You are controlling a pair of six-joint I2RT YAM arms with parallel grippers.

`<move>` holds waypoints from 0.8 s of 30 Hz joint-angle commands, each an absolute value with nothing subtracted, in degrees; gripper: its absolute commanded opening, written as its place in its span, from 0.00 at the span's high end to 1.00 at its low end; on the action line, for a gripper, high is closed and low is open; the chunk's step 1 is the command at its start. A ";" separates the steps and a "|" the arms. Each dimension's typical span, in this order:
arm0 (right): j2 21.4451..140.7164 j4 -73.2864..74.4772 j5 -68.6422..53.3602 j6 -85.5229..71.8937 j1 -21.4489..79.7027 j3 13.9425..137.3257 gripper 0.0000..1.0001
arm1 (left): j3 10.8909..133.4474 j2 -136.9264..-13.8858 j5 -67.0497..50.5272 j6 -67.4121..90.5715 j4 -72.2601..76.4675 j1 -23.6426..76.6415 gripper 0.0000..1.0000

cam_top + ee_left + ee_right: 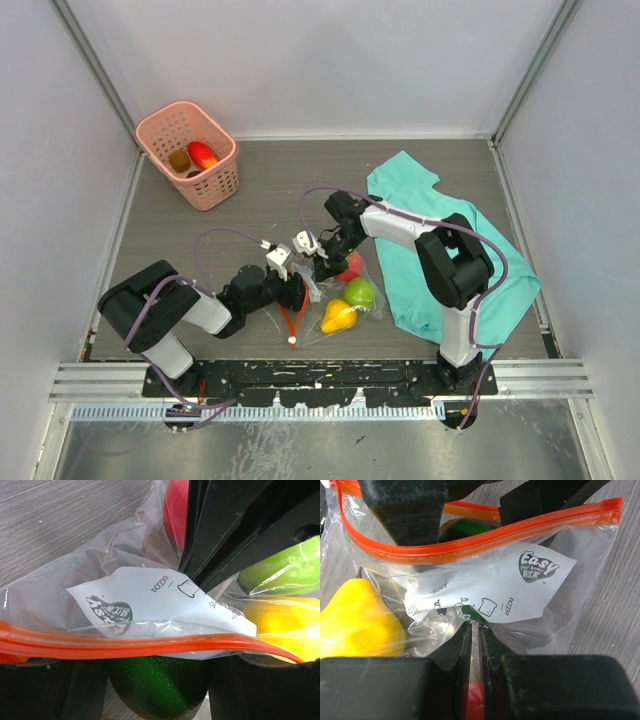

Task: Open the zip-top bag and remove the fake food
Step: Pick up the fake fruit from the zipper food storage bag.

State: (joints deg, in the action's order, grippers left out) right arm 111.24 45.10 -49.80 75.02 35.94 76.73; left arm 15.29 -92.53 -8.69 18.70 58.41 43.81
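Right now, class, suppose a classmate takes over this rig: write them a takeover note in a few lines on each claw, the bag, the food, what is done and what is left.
The left claw is closed on a dark green avocado at the mouth of the zip-top bag.
The right claw is shut on the bag's clear film by the label.
Of the fake food, a red piece, a green piece and a yellow piece are in the bag; two more lie in the pink basket.
Done: the bag mouth looks partly parted.
Left: open it fully and take out the rest.
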 commanded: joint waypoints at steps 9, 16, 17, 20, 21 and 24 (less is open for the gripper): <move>109.60 45.41 -49.51 73.50 33.84 79.38 0.85 | 16.17 -87.16 -8.65 18.36 52.79 43.89 0.76; 108.16 43.97 -47.34 73.22 31.58 78.37 0.85 | 16.62 -78.99 -9.20 20.70 40.29 43.86 0.83; 108.07 43.80 -47.01 73.14 31.48 78.21 0.85 | 16.82 -77.85 -9.35 21.06 38.40 43.91 0.84; 107.68 43.61 -46.51 73.25 31.33 78.15 0.85 | 17.24 -74.53 -9.07 22.33 33.12 43.80 0.87; 107.56 43.67 -46.42 73.22 31.29 78.09 0.85 | 17.42 -73.43 -8.79 22.90 30.43 43.74 0.89; 106.94 43.75 -46.64 73.23 31.05 78.16 0.85 | 18.08 -67.96 -7.03 25.04 24.00 43.43 0.97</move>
State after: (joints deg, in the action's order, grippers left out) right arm 111.22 44.47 -46.30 73.54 31.09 77.36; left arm 15.64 -73.84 -8.71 22.02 32.40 43.79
